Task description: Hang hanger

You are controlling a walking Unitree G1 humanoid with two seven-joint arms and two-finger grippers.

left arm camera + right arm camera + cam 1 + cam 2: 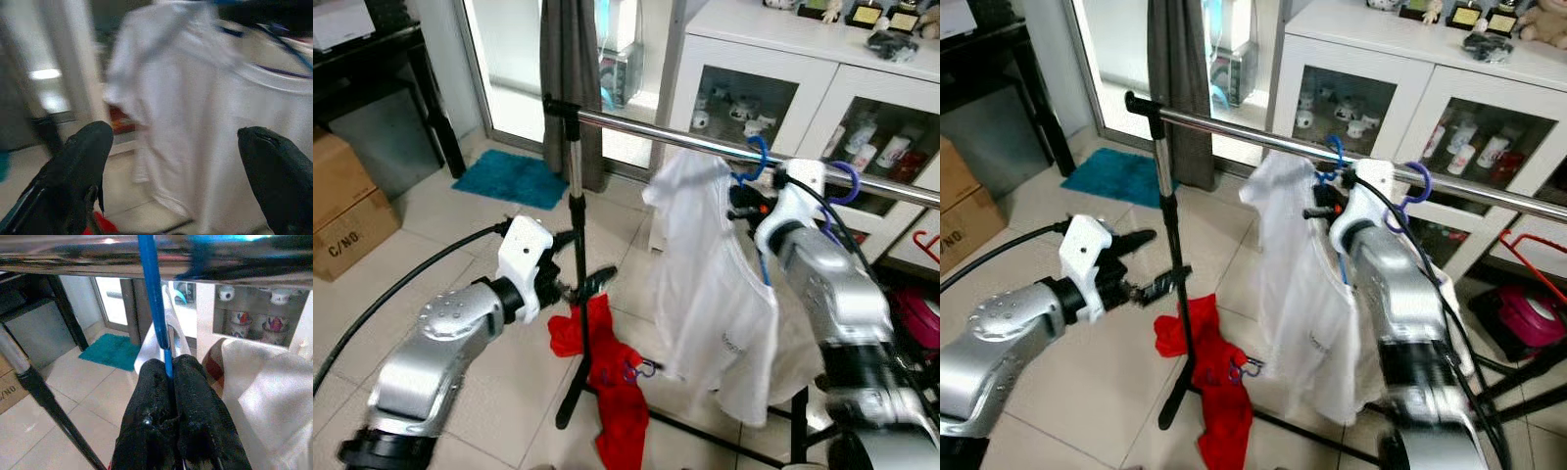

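Note:
A blue hanger carrying a white shirt has its hook in front of the chrome rail, not yet over it. My right gripper is just under the rail, shut on the hanger's blue stem, as the right wrist view shows with both fingers pressed together on it. My left gripper is open and empty, lower down beside the rack's upright pole and left of the shirt. A purple hanger hooks the rail further right.
A red garment with a small purple hanger lies on the tiled floor at the rack's foot. A white glass-front cabinet stands behind the rail. Cardboard boxes and a teal mat lie to the left.

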